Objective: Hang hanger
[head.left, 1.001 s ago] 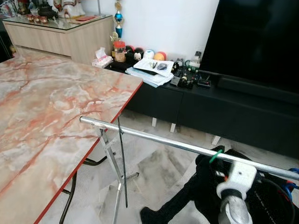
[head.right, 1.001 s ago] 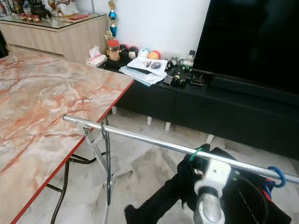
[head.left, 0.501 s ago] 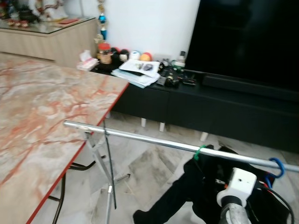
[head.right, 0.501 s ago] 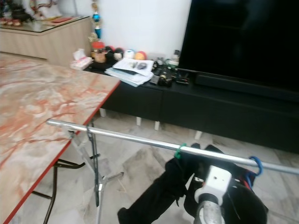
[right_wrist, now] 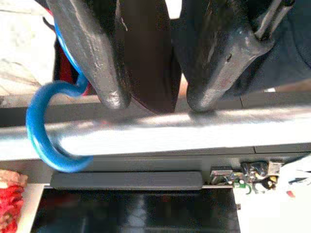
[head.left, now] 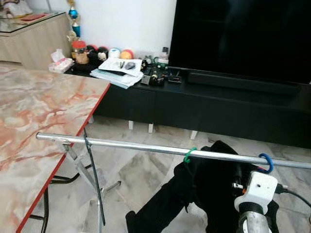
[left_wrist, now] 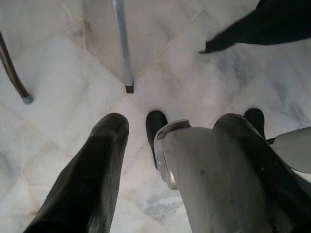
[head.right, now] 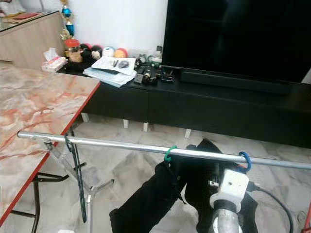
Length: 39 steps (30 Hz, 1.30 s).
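Right gripper: your two black fingers stand apart just below the rail, with dark fabric between them. Whether they pinch that cloth or merely straddle it cannot be told. The fingertips sit just under the chrome rail, right beside the blue hanger hook, which curls fully over the bar.

In the head views, the right arm's white wrist housing rises at the near right, directly beneath the blue hook. A black garment hangs from the rail there, one sleeve trailing down and to the left toward the marble floor. A green hook also sits on the rail, just left of the garment's shoulder.

Left gripper: hangs idle, fingers parted and empty, pointing down at the floor near a foot of the rack.

Surroundings: the rail's left end reaches over the edge of the marble table; a thin black hanger dangles there. A black TV console runs along the far side.

Judgement: the hook appears seated, so the hanging step looks essentially done. Your next move likely calls for easing the right fingers off the cloth and drawing straight down and back, without brushing the hook or dragging the garment along the bar.
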### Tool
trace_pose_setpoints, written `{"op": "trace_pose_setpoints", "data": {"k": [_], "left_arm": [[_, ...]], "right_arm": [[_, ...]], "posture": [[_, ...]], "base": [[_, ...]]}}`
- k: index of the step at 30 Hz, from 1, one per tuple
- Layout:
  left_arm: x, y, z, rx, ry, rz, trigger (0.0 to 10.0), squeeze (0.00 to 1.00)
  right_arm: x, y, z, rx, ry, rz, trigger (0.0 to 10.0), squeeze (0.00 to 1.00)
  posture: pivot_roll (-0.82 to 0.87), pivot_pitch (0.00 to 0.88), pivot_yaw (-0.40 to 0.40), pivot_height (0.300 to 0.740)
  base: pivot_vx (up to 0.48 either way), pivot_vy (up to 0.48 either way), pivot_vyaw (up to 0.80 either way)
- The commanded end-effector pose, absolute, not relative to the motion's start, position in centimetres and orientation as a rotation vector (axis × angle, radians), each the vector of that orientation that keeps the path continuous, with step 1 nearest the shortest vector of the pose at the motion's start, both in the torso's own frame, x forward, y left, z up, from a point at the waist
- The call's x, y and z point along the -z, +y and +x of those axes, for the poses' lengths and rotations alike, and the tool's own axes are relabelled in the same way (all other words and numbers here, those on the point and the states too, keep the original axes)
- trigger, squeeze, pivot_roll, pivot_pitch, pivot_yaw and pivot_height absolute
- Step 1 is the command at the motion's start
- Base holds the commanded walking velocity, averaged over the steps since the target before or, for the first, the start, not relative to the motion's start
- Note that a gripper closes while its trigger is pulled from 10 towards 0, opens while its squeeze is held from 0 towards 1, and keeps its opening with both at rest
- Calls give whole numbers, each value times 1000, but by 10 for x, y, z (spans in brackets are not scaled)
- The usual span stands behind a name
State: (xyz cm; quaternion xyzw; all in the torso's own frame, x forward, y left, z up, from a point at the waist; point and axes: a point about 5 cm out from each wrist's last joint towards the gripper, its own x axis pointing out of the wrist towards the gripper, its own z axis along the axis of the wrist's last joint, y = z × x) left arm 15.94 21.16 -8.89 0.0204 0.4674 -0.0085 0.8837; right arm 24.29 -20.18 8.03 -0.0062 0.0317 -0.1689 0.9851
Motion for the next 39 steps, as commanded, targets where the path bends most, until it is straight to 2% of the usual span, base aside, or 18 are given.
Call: {"op": "trace_pose_setpoints", "data": {"k": [1,7,8,17,23,28,39], "left_arm": [[91,209,156,32,997,46,10000,0],[91,208,157,40,991,47,10000,0],[91,208,156,44,993,47,10000,0],[94,207,149,44,1003,48,10000,0],[95,206,146,45,1008,48,10000,0],[96,200,147,55,1012,46,10000,0],[95,199,149,61,1013,52,10000,0]], "right_arm": [[-90,-215,238,417,45,-48,10000,0],[-86,-238,232,592,137,-86,10000,0],[-81,-251,228,682,201,-101,10000,0],[-71,-266,226,764,313,-100,10000,0],[-72,-270,230,781,337,-113,10000,0],[-67,-268,246,720,394,-102,10000,0],[-64,-268,260,679,442,-115,10000,0]], "posture": [[125,0,-39,740],[123,0,-35,740],[123,0,-34,740],[130,0,-34,740],[129,0,-32,740],[134,0,-29,740],[136,0,-28,740]], "base": [[0,0,0],[0,0,0],[0,0,0],[0,0,0],[0,0,0],[0,0,0],[0,0,0]]}}
